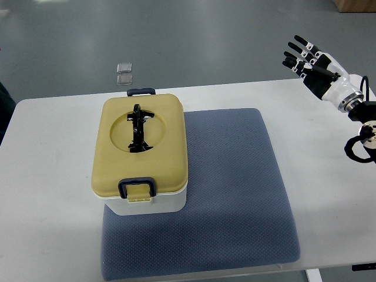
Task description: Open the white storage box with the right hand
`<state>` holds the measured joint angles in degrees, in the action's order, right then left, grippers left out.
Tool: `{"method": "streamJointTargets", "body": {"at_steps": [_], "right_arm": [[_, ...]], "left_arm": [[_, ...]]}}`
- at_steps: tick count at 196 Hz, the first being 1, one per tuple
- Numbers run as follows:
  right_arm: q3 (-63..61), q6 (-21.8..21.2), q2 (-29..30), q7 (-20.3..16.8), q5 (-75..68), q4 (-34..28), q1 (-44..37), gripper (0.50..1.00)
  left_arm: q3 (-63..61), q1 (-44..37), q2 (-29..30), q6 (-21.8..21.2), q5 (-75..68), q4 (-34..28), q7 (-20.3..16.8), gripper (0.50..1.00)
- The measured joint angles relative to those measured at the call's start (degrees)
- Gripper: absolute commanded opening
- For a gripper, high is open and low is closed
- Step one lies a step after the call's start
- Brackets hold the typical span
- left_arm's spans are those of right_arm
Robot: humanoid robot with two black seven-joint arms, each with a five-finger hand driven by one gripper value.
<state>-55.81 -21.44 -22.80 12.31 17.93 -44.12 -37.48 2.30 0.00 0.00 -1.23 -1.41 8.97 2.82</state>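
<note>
A white storage box point(154, 202) with a tan yellow lid point(141, 147) stands on the left part of a blue-grey mat point(235, 188). The lid is down, with a black folding handle point(138, 128) lying in its round recess. A dark latch point(137, 188) sits at the near edge and another point(141, 91) at the far edge. My right hand point(305, 56) hovers high at the far right, well away from the box, its fingers spread and holding nothing. The left arm is out of view.
The white table point(47, 176) carries the mat. Two small clear squares point(124, 73) lie on the grey floor beyond the table's far edge. The right arm's wrist and cables point(361, 138) hang over the table's right side.
</note>
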Motion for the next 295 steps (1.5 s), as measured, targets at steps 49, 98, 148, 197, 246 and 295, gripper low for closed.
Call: {"method": "streamJointTargets", "body": {"at_steps": [49, 98, 148, 197, 246, 295], "right_arm": [[0.0, 0.0, -0.1, 0.0, 0.0, 0.0, 0.1, 0.928], [0.0, 0.1, -0.1, -0.1, 0.0, 0.0, 0.1, 0.930], [-0.1, -0.1, -0.1, -0.1, 0.0, 0.0, 0.0, 0.930], [-0.3, -0.1, 0.2, -0.1, -0.1, 0.0, -0.1, 0.930], [-0.3, -0.4, -0.2, -0.1, -0.4, 0.1, -0.1, 0.928], [-0.3, -0.8, -1.3, -0.2, -0.6, 0.2, -0.6, 0.930]], "left_arm": [[0.2, 0.0, 0.0, 0.0, 0.0, 0.1, 0.2, 1.000], [0.1, 0.0, 0.0, 0.0, 0.0, 0.0, 0.1, 1.000], [0.2, 0.0, 0.0, 0.0, 0.0, 0.0, 0.1, 1.000], [0.2, 0.0, 0.0, 0.0, 0.0, 0.0, 0.1, 1.000], [0.2, 0.0, 0.0, 0.0, 0.0, 0.0, 0.1, 1.000], [0.2, 0.0, 0.0, 0.0, 0.0, 0.0, 0.1, 1.000]]}}
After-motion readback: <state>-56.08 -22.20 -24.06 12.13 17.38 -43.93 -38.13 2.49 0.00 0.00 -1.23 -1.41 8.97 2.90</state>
